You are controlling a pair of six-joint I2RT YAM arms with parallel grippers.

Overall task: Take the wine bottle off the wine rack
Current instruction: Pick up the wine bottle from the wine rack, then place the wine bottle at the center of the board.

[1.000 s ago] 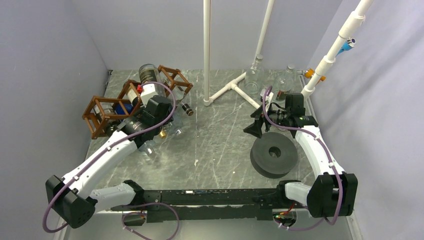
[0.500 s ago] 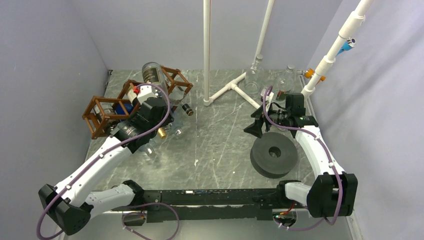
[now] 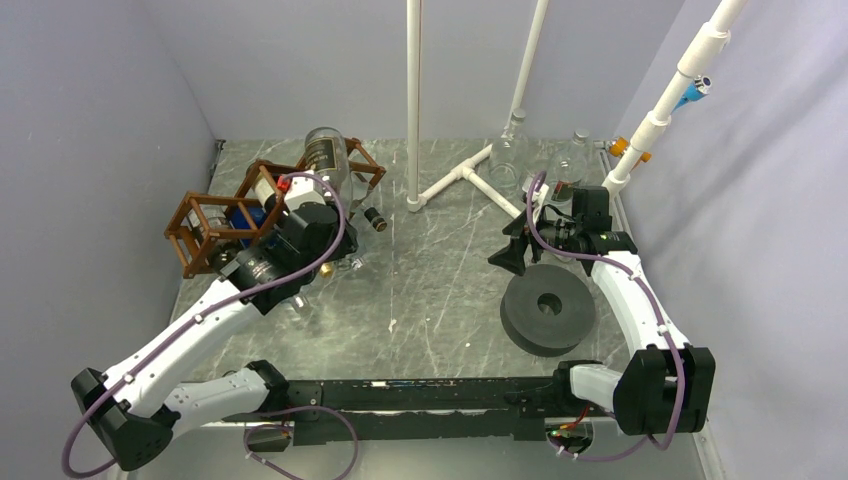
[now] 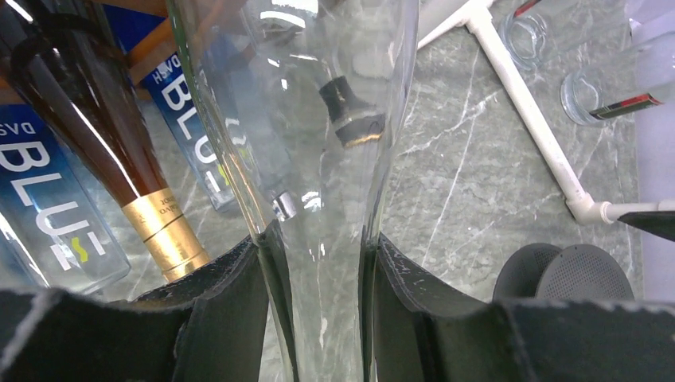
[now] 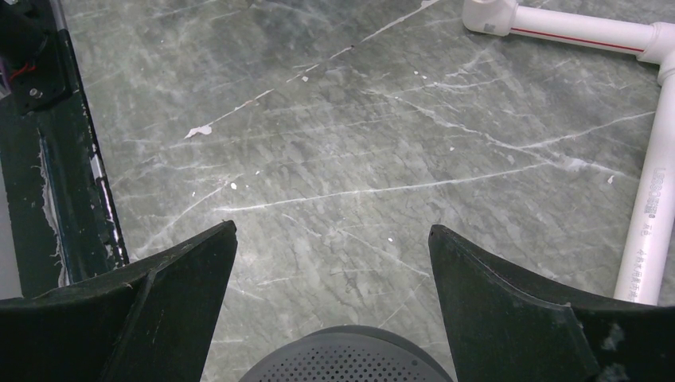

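The brown wooden wine rack lies at the back left with several bottles in its cells. My left gripper is shut on the neck of a clear glass wine bottle with a dark label, which is tilted up over the rack's right end. In the left wrist view the fingers clamp the clear neck from both sides. My right gripper is open and empty above the table, its fingers spread wide.
Blue-labelled bottles and a brown bottle with a gold foil neck lie beside the held one. A small dark-capped bottle lies right of the rack. A grey disc, a white pipe frame and glass jars stand at the right.
My left arm has swung rightward with the clear bottle in its grip, carrying the bottle's base right along the rack. The right arm has not moved.
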